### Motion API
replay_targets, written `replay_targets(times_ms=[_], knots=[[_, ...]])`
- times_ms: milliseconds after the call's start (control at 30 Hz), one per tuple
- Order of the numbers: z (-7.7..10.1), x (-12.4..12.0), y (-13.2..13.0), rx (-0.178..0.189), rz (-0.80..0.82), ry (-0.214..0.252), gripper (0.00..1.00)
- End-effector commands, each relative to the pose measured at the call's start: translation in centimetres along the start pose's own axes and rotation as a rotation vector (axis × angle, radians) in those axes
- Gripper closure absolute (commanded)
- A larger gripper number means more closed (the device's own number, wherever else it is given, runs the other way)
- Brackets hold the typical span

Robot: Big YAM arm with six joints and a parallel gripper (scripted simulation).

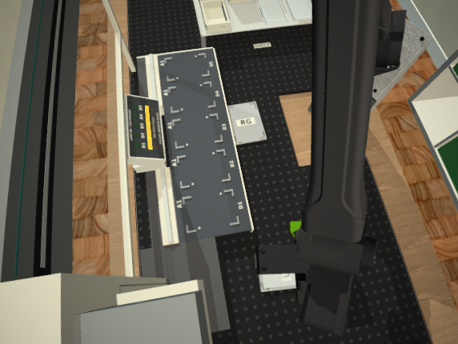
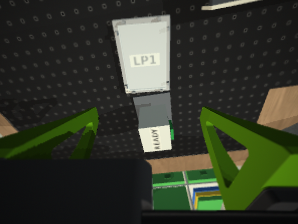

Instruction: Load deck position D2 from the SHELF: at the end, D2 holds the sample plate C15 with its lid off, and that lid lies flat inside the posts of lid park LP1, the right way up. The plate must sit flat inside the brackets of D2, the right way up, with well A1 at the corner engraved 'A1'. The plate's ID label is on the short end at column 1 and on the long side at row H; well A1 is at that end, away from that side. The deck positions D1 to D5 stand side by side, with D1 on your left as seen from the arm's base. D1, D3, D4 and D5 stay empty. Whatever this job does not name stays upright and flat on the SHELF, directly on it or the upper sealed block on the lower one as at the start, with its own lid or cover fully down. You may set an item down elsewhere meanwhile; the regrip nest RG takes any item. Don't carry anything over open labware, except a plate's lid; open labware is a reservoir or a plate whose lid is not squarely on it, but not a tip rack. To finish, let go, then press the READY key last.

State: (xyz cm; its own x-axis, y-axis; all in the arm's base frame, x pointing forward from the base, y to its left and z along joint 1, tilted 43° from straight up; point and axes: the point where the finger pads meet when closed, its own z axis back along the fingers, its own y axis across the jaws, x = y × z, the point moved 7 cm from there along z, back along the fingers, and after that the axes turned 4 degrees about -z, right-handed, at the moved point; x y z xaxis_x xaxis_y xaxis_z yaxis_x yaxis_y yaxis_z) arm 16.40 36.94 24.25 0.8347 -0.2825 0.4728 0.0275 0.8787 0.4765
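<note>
- small cream-framed status panel (image 1: 146, 132) at the left edge of the deck: yellow bar, dark tiles lettered D1 to D5, finer print too small to read
- long dark grey deck plate (image 1: 202, 140) with white corner brackets: "A1" engraved at the panel-side corner of each position; D1 nearest bottom of top view, then D2, D3, D4; all bracket sets shown bare
- light grey square regrip nest (image 1: 247, 122) just beside the deck's right edge, lettered "RG"
- pale shelf tray (image 1: 205, 28) at the top edge of top view, holds cream and white labware; sample plate C15 not identifiable among them, no ID readable; small white tag on the black pegboard below it, text too blurred
- wrist view: flat light grey lid park pad (image 2: 144, 55) lettered "LP1", bare; below it a grey block, then a white key (image 2: 155, 138) lettered "READY" running sideways
- green-fingered parallel gripper (image 2: 150, 135) spread fully wide, nothing between the fingers, touching nothing; left finger (image 2: 75, 131) and right finger (image 2: 235, 150) frame the READY key
- black six-joint arm (image 1: 344, 120) stretches from top right down to lower centre of top view, wrist over the pegboard right of the D1 end; green fingertip shows beside the wrist, white pad partly hidden beneath
</note>
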Motion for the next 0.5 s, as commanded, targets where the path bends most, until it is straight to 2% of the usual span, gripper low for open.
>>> replay_targets(times_ms=[0, 467], knots=[[2.60, 0.94, 2.52, 0.071, -0.109, -0.006, 0.00], [2.32, 0.85, 2.45, 0.064, -0.347, 0.002, 0.00]])
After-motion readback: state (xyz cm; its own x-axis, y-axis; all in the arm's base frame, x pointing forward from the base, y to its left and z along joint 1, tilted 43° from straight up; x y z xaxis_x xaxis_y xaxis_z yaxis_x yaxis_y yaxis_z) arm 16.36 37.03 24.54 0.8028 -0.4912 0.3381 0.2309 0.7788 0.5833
